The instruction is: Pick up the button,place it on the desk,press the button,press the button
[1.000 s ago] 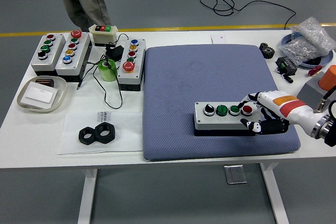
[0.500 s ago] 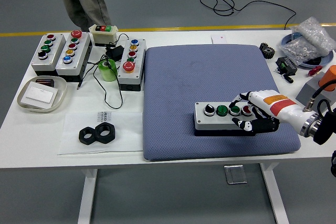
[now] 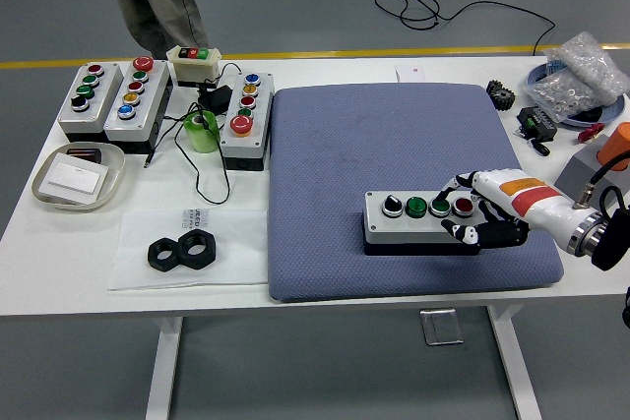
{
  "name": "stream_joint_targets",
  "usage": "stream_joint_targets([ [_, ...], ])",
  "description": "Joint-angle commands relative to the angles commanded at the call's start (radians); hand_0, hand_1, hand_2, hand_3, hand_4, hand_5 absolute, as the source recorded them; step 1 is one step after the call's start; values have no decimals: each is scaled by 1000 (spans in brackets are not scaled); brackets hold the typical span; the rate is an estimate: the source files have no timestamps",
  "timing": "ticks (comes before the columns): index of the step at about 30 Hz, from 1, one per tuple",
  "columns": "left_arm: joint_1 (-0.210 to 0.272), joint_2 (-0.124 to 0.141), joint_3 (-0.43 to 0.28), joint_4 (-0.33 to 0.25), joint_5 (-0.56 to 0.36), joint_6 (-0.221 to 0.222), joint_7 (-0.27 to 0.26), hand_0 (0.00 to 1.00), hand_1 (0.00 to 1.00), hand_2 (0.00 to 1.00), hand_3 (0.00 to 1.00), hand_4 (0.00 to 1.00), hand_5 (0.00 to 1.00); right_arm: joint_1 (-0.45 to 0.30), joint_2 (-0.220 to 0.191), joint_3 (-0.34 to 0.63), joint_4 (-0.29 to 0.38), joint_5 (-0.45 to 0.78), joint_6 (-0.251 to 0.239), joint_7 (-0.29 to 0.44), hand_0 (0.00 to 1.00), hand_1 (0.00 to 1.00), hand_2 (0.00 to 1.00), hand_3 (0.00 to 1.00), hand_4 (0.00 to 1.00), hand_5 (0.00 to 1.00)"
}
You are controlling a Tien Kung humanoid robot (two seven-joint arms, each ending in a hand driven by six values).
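Note:
A grey button box (image 3: 418, 220) lies on the blue mat (image 3: 394, 145), at its front right. Along its top sit a black knob, two green buttons and a red button (image 3: 463, 207). My right hand (image 3: 471, 211) reaches in from the right and straddles the box's right end. Its fingers (image 3: 459, 187) reach behind the red button to the right green one and its thumb lies along the box's front edge. The red button shows uncovered between them, and the hand holds nothing. My left arm is out of view.
Several more button boxes (image 3: 133, 97) stand at the back left beside a green tape roll (image 3: 202, 131) and cables. Two black nuts (image 3: 182, 252) and a shallow tray (image 3: 77, 176) are at the front left. Parts and a bag crowd the right edge. A person stands behind the table's far left.
The right hand slid left over the red button half a second ago, then drew back slightly right. The button box has stayed in place.

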State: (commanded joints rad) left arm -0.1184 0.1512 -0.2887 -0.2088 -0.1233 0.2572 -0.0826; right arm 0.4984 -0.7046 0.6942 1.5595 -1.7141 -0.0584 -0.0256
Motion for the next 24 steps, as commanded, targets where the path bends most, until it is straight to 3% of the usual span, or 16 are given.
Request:
stream_joint_targets([
  [24, -3, 0, 4, 0, -7, 0, -1, 751, 832, 876, 830, 635, 998, -5, 8, -28, -34, 3, 4, -2, 79, 2, 86, 679, 658, 446],
])
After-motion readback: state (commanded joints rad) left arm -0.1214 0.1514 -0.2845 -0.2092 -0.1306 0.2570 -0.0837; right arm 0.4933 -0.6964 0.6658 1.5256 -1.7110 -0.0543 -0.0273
